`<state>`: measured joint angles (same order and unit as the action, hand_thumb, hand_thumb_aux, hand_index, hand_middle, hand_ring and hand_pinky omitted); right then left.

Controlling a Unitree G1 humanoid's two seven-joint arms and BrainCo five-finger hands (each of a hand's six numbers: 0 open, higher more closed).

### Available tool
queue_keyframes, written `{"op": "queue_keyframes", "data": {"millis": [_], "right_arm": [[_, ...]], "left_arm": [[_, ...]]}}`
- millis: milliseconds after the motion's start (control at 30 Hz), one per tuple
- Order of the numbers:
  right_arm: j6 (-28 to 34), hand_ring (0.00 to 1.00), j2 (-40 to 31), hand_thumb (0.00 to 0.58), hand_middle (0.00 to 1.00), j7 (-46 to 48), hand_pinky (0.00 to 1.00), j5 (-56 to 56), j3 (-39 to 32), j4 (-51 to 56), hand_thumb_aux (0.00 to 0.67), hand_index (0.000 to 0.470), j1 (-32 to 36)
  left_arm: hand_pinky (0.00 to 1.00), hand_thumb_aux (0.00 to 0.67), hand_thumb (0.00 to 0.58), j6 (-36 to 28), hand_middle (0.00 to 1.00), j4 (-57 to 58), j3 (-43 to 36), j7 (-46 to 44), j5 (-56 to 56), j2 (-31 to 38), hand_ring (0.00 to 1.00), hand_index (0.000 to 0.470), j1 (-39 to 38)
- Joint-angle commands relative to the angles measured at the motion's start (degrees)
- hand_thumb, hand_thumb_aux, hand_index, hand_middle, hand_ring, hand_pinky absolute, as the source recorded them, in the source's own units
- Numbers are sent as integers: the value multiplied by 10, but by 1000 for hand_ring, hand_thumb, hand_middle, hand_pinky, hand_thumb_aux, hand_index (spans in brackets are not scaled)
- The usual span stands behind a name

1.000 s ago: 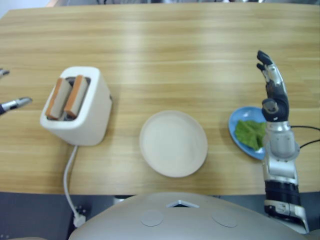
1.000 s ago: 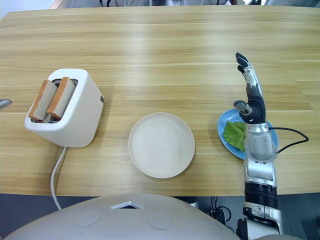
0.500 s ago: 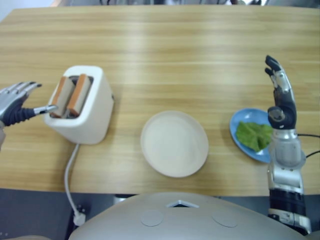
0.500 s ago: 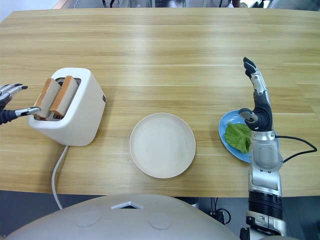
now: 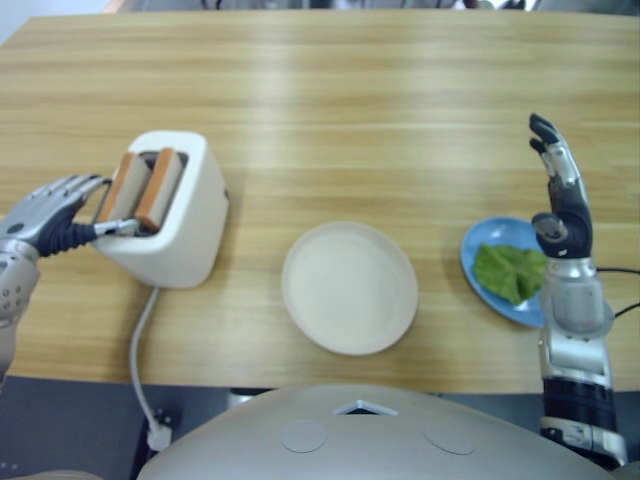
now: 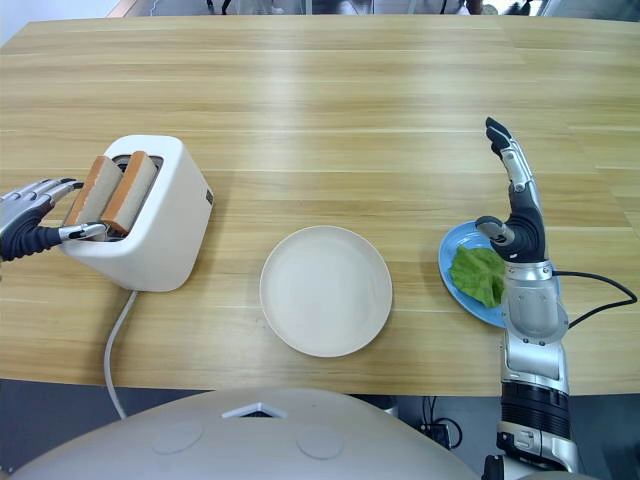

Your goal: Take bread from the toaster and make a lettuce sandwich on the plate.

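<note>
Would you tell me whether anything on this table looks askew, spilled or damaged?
Nothing stands out: the toaster stands upright with both bread slices in its slots, the plate lies flat, and the lettuce sits on its blue dish. No spills or damage.

Wooden table [image 6: 320,90]: toaster [image 6: 150,235], plate [image 6: 326,290], blue dish [image 6: 462,234]

No words or numbers legible from where I stand, a small dark mark [image 6: 207,198] on the side of the white boxy plastic toaster [image 6: 165,240], too small to read, no other lettering to be made out.
</note>
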<state>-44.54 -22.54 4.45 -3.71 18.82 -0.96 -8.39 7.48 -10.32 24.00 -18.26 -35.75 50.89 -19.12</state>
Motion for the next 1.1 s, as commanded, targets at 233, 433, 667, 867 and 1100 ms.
{"op": "queue_keyframes", "data": {"millis": [233, 433, 667, 867, 1100], "right_arm": [[0, 0, -4, 0, 0, -1, 0, 2, 8, 1, 0, 0, -3], [-2, 0, 1, 0, 0, -2, 0, 0, 1, 5, 0, 0, 0], [-1, 0, 3, 0, 0, -3, 0, 1, 0, 5, 0, 0, -1], [-1, 0, 5, 0, 0, -3, 0, 0, -2, 3, 0, 0, -1], [-2, 0, 6, 0, 0, -2, 0, 1, -4, 1, 0, 0, -1]], "left_arm": [[0, 670, 580, -2, 0, -13, -34, -11, 9, -10, 0, 460, 0], [0, 670, 580, -16, 0, -10, -48, 4, 22, -26, 0, 460, 39], [0, 670, 580, -27, 0, 3, -61, 18, 41, -46, 0, 460, 69], [0, 670, 580, -39, 0, 29, -39, 44, 74, -62, 0, 460, 109], [0, 670, 580, -58, 0, -6, -8, 56, 110, -77, 0, 460, 118]]}}
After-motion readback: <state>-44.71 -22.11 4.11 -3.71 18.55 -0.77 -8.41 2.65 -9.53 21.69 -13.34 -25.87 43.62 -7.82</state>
